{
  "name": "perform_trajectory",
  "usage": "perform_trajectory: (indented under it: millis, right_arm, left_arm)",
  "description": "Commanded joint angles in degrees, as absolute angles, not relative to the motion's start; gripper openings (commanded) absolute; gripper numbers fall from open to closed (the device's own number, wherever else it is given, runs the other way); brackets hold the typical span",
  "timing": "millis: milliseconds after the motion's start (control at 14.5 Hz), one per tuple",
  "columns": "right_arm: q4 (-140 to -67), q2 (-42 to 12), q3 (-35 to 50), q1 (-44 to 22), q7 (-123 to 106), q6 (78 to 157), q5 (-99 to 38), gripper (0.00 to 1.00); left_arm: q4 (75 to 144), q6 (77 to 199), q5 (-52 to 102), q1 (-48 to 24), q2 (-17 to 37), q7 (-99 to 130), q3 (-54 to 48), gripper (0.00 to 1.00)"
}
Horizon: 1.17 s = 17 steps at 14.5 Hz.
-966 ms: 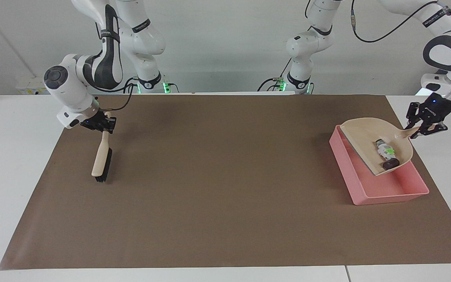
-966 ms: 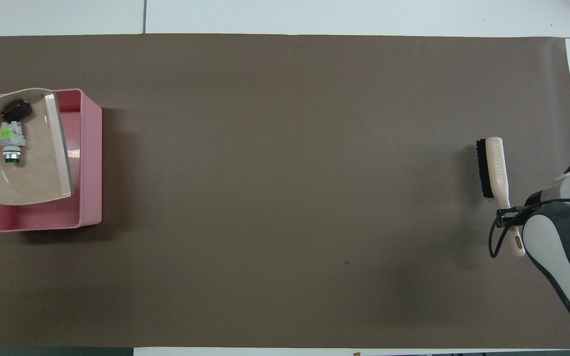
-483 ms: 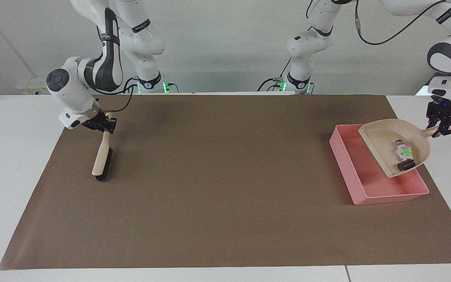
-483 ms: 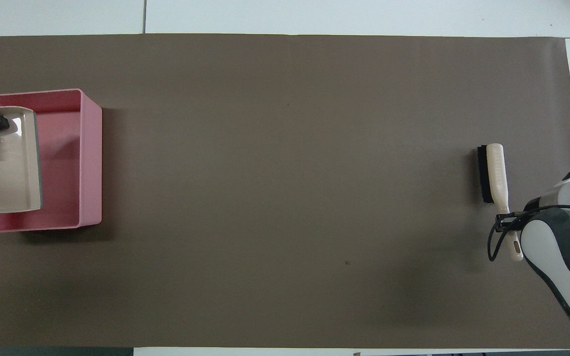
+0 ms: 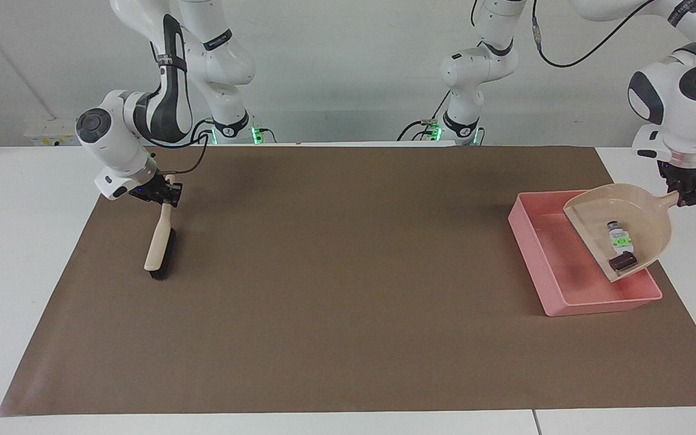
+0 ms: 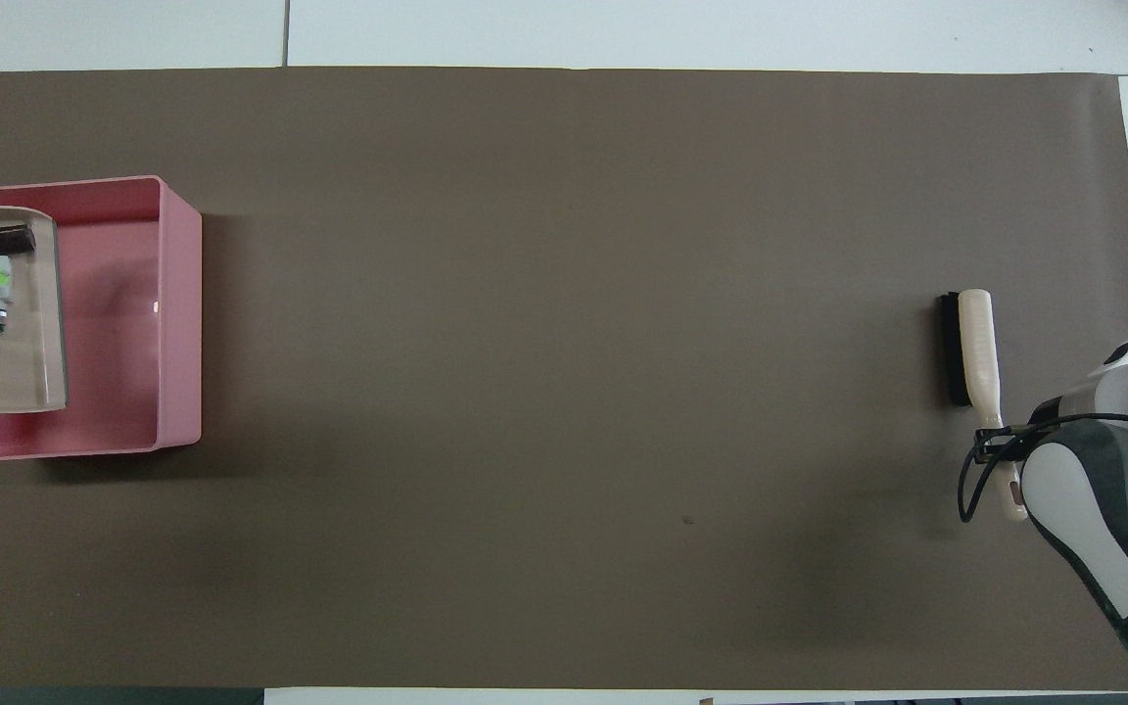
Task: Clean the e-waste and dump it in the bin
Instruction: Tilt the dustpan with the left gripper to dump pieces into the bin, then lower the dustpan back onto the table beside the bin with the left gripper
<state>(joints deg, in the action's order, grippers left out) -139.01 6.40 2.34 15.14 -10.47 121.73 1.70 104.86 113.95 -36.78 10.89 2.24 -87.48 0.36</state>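
Two scraps point(image 5: 620, 248) in dustpan point(image 5: 650, 208), handle cropped overhead

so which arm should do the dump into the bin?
Left. The left gripper holds the dustpan by its handle over the pink bin, both e-waste scraps inside. The right gripper is at the other end, on the brush.

E-waste point(image 5: 620, 248) in dustpan point(image 5: 650, 211) over bin point(image 5: 541, 266)

We see the brown mat point(image 5: 336, 284) bare across its whole middle, open passage; at the left arm's end the pink bin point(image 5: 550, 275) and the tilted dustpan point(image 5: 644, 214) over it block the way; the brush point(image 5: 159, 244) obstructs the right arm's end.
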Motion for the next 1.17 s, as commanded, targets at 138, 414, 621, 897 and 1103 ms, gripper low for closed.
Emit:
perform_trajectory:
  millis: [138,414,621,897,1103]
  right_arm:
    - [-140.01,7.65,3.08,15.47,-10.28,121.38,2.55,0.76]
    - [-133.97,7.21,3.25,15.29,-10.02,116.47,2.37,1.0]
    - [-124.57,7.64,4.13,13.03,-9.67,115.67,1.58,1.0]
    - [-110.88,7.21,4.39,9.41,0.33,106.48,2.37,1.0]
    - [-97.69,4.85,4.39,8.97,3.07,94.53,2.29,1.0]
  left_arm:
    - [106.96,110.4,-46.21,6.42,-0.97,-81.84,0.7,0.0]
    - [106.88,104.16,-53.61,2.47,-1.84,-72.88,0.53,0.0]
    - [106.96,100.38,-59.3,-1.04,-2.11,-65.34,0.44,0.0]
    - [106.96,99.67,-62.31,-1.58,-2.28,-64.42,0.44,0.0]
    - [106.44,96.26,-67.3,-3.5,-2.46,-64.69,0.26,0.0]
